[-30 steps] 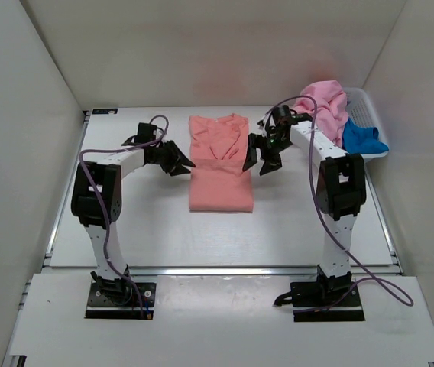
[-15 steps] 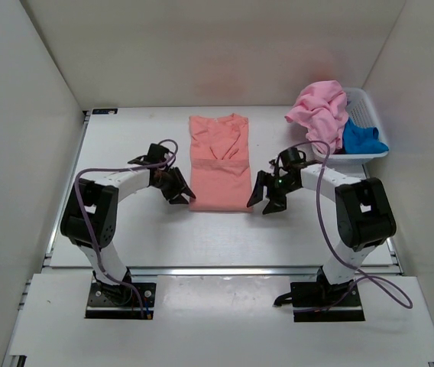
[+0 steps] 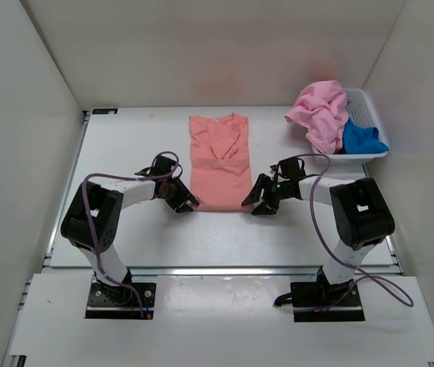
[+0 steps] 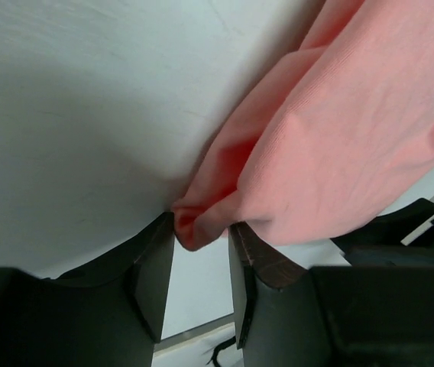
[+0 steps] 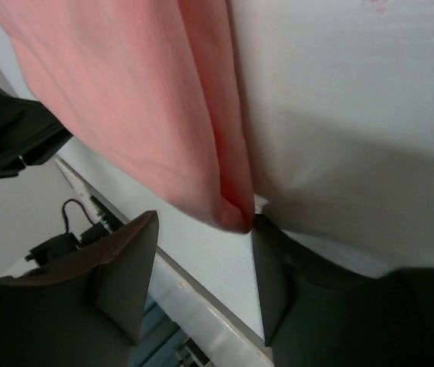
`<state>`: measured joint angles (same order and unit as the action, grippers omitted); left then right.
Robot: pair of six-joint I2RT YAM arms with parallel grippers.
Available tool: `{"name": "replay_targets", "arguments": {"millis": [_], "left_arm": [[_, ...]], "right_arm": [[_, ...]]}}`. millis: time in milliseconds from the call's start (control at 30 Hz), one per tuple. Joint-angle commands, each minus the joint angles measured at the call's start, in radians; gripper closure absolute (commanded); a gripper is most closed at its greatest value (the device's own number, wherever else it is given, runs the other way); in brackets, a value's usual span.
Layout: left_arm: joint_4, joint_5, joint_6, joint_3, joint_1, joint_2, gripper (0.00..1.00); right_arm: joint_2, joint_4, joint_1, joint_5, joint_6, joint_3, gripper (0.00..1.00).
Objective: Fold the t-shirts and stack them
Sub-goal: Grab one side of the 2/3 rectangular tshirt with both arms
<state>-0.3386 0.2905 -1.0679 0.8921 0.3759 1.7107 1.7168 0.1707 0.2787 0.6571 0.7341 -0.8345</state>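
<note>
The salmon-coral t-shirt lies flat mid-table, folded into a long narrow strip. My left gripper is at its near left corner. In the left wrist view the jaws are still partly open around that bunched corner of the shirt. My right gripper is at the near right corner. In the right wrist view the jaws are half open and the corner of the shirt touches only the right finger. The lighter pink t-shirt and the bright blue t-shirt are in the basket.
The white plastic basket stands at the back right against the side wall, with the pink shirt hanging over its left rim. White walls enclose the table on the left, back and right.
Both grippers moved toward me along the salmon shirt's sides and dropped to its near corners. The left jaws are closing on the left corner.
</note>
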Motion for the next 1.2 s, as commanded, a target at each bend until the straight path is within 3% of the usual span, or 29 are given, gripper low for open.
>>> {"name": "replay_targets", "arguments": {"millis": [0,33,67,100,133,167,300,433,500,567,733,867,1167], "left_arm": [[0.075,-0.034,-0.078,0.011,0.02,0.01,0.56],[0.09,-0.027,-0.081,0.014,0.027,0.012,0.59],[0.09,-0.028,-0.076,0.016,0.024,0.018,0.67],[0.105,-0.022,-0.082,0.011,0.017,0.026,0.77],[0.113,0.001,-0.078,0.001,0.018,0.024,0.95],[0.107,0.01,-0.069,0.001,0.014,0.02,1.0],[0.037,0.073,0.009,-0.068,-0.011,-0.035,1.0],[-0.04,0.263,0.06,-0.231,-0.032,-0.124,1.0],[-0.092,0.361,0.101,-0.317,-0.035,-0.218,1.0],[-0.195,0.357,0.146,-0.337,-0.026,-0.311,1.0],[-0.382,0.361,0.152,-0.266,0.018,-0.483,1.0],[-0.399,0.365,0.148,-0.216,0.034,-0.484,1.0],[-0.301,0.378,0.086,-0.067,-0.092,-0.396,1.0]], "right_arm": [[0.058,-0.094,0.01,0.004,0.051,-0.008,0.52],[0.067,-0.1,0.013,0.013,0.056,-0.015,0.66],[0.075,-0.099,0.011,0.018,0.051,-0.021,0.73],[0.076,-0.088,0.013,0.013,0.044,-0.023,0.88],[0.081,-0.08,0.02,0.012,0.03,-0.028,1.0],[0.075,-0.059,0.016,0.016,0.024,-0.032,1.0],[0.046,0.061,0.01,0.051,-0.094,-0.037,1.0],[-0.04,0.249,0.013,0.122,-0.238,0.02,0.99],[-0.098,0.335,0.033,0.119,-0.295,0.041,1.0],[-0.149,0.459,0.06,0.101,-0.379,0.052,1.0],[-0.264,0.604,0.146,0.147,-0.404,0.055,0.99],[-0.264,0.679,0.132,0.159,-0.429,-0.007,1.0],[-0.093,0.728,0.014,0.216,-0.475,-0.287,1.0]]}}
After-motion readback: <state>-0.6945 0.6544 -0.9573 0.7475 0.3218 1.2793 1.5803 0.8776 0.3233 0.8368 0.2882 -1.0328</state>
